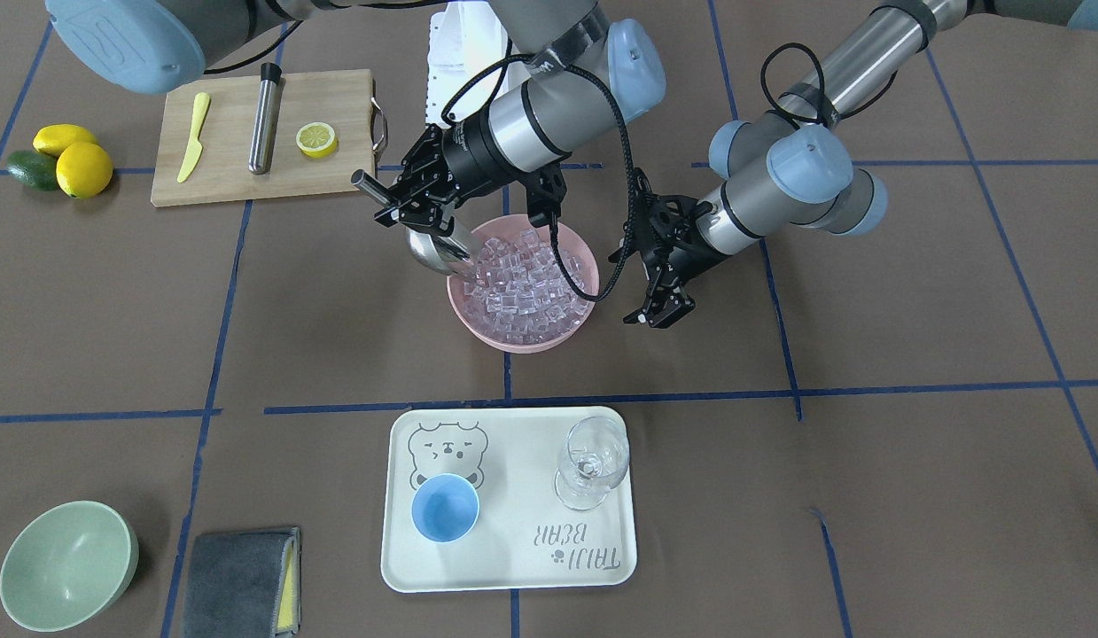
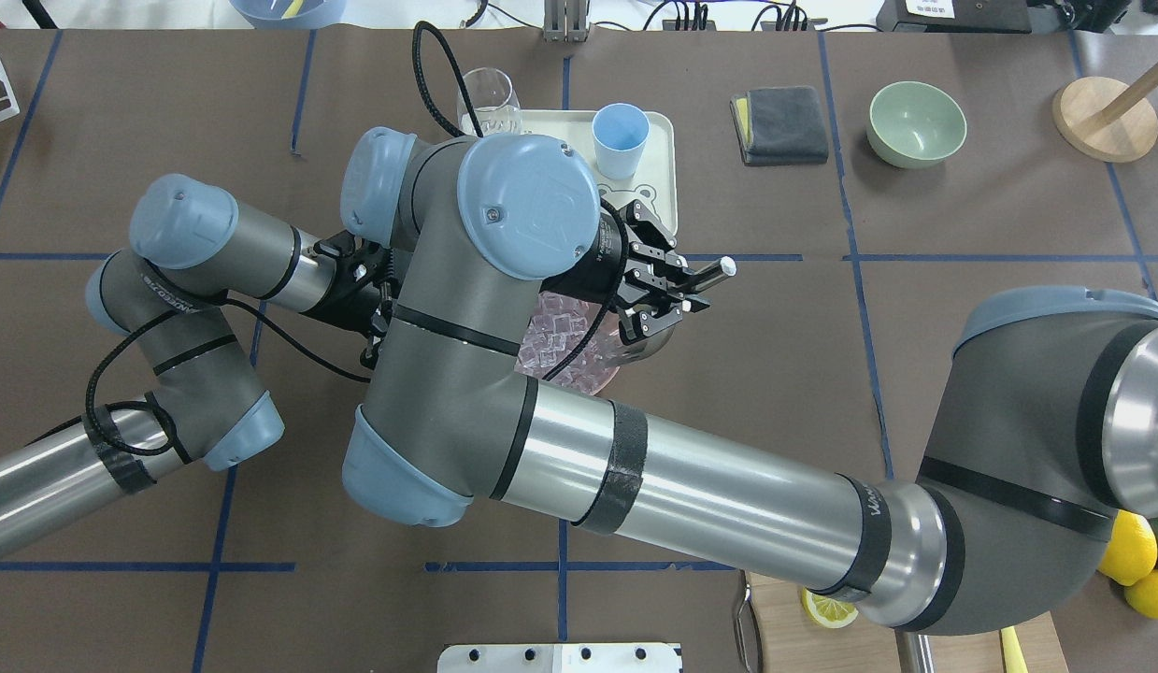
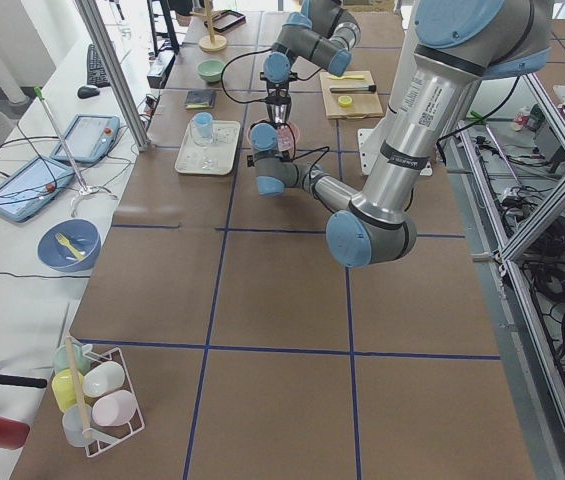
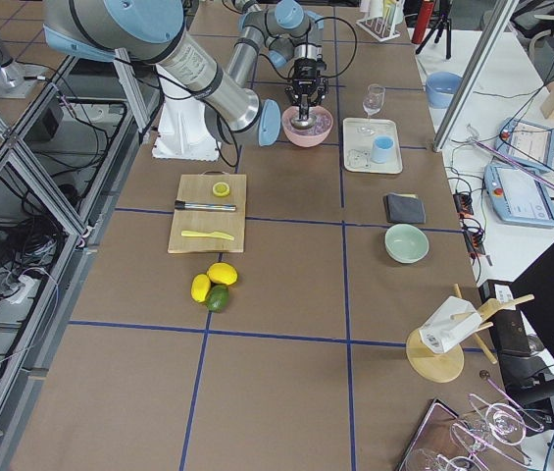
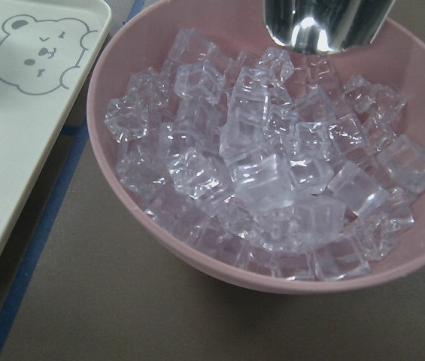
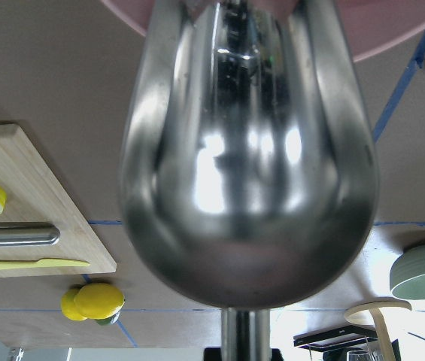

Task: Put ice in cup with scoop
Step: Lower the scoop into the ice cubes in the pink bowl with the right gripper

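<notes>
A pink bowl (image 1: 513, 341) mid-table is heaped with clear ice (image 1: 531, 283) cubes, seen close in the left wrist view as ice (image 5: 272, 173). My right gripper (image 1: 411, 202) is shut on the rod handle of the steel scoop (image 1: 433, 250). The scoop's trough tilts down at the bowl's rim on the robot's right side, and its hollow inside fills the right wrist view as scoop (image 6: 250, 173). My left gripper (image 1: 659, 312) hangs open and empty beside the bowl's other side. The light-blue cup (image 1: 445, 507) stands upright on a white tray (image 1: 513, 554), and no ice shows in it.
A clear wine glass (image 1: 593, 461) shares the tray. A cutting board (image 1: 238, 177) with a steel cylinder (image 1: 265, 120), yellow knife and lemon half lies beyond the bowl. A green bowl (image 1: 66, 563) and grey cloth (image 1: 238, 580) sit near the front edge.
</notes>
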